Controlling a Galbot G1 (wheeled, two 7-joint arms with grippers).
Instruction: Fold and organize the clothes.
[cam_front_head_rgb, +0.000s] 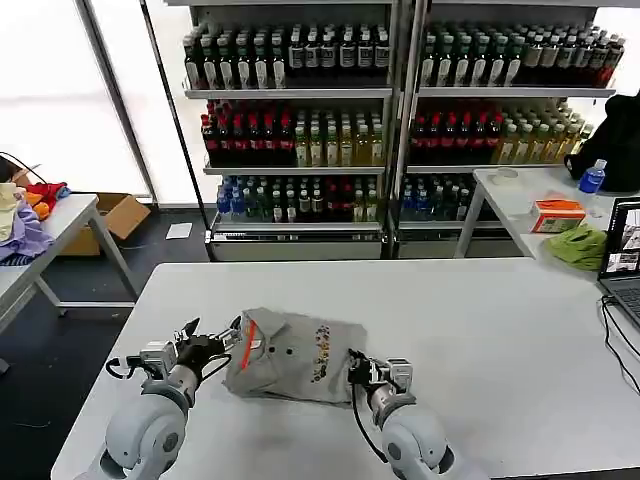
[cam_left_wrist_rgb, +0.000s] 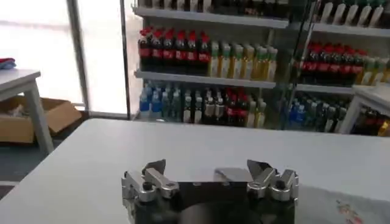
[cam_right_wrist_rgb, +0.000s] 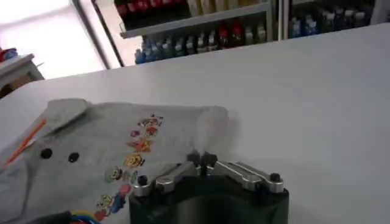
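- Nearest the robot are its two arms, one on each side of the work; the left gripper (cam_front_head_rgb: 212, 333) sits at the left edge of the garment with its two fingers spread apart and nothing between them, and in the left wrist view the same gripper (cam_left_wrist_rgb: 207, 170) stands released over the bare tabletop; the right gripper (cam_front_head_rgb: 356, 368) rests at the near right edge of the garment, and in the right wrist view its (cam_right_wrist_rgb: 202, 159) two fingertips are clenched together, with the garment's edge pinched between them.
- One grey T-shirt (cam_front_head_rgb: 295, 352) lies between the two grippers on the near middle of the white table (cam_front_head_rgb: 480, 330); it is folded into a compact, roughly rectangular bundle; one orange-red neck strip (cam_front_head_rgb: 247, 343) runs along its left side, close to the left gripper; one column of small multicoloured print (cam_front_head_rgb: 321, 352) crosses its right half; two small dark dots show on the cloth in the right wrist view, between strip and print.
- On a second white table at the far right lie one lime-green cloth (cam_front_head_rgb: 578, 246), one orange box (cam_front_head_rgb: 557, 214), one blue-capped bottle (cam_front_head_rgb: 592, 178) and one open laptop (cam_front_head_rgb: 622, 255) at the edge.
- At the far left, a third table carries a heap of purple, orange and red garments (cam_front_head_rgb: 25, 215); one cardboard box (cam_front_head_rgb: 118, 215) sits on the floor beyond it.
- Farthest back stand two shelf units (cam_front_head_rgb: 400, 110), each with rows of bottles.
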